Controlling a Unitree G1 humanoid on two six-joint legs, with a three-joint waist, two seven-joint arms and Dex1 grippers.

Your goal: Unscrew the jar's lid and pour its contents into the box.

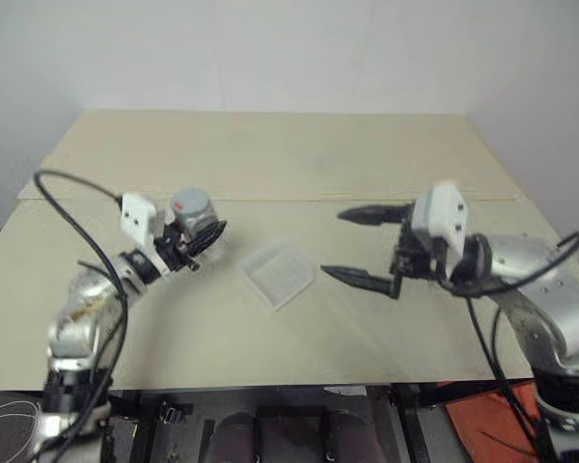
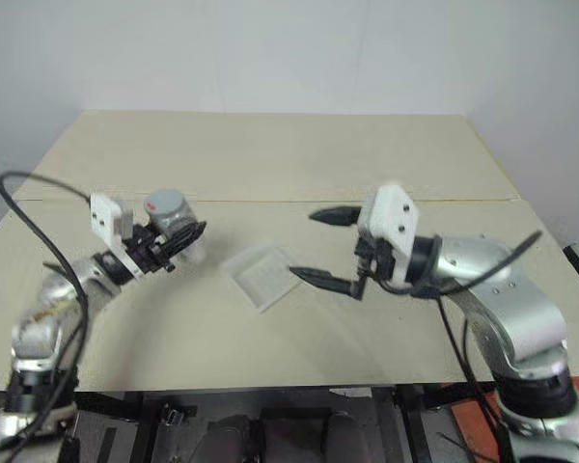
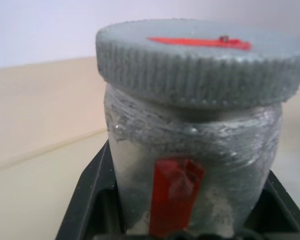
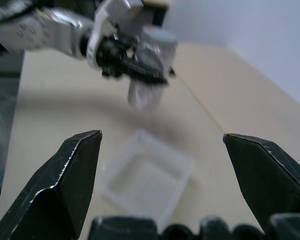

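The left gripper [image 1: 201,241] clamps the lidded jar [image 1: 195,214] above the table [image 1: 270,154], beside the box [image 1: 278,274], facing the wide-open right gripper [image 1: 359,247].

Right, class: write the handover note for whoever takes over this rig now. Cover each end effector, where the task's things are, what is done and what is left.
Left end effector: shut on the jar, held upright above the table, to the left of the box.
Right end effector: open, holding nothing, pointing toward the jar from the other side of the box.
Lid: on the jar, not yet touched.
Box: on the table between the two arms, nothing seen in it.
Contents: cannot be made out through the jar wall.
Done: jar picked up.
Left: grip and unscrew the lid with the right end effector, then tip the jar over the box.
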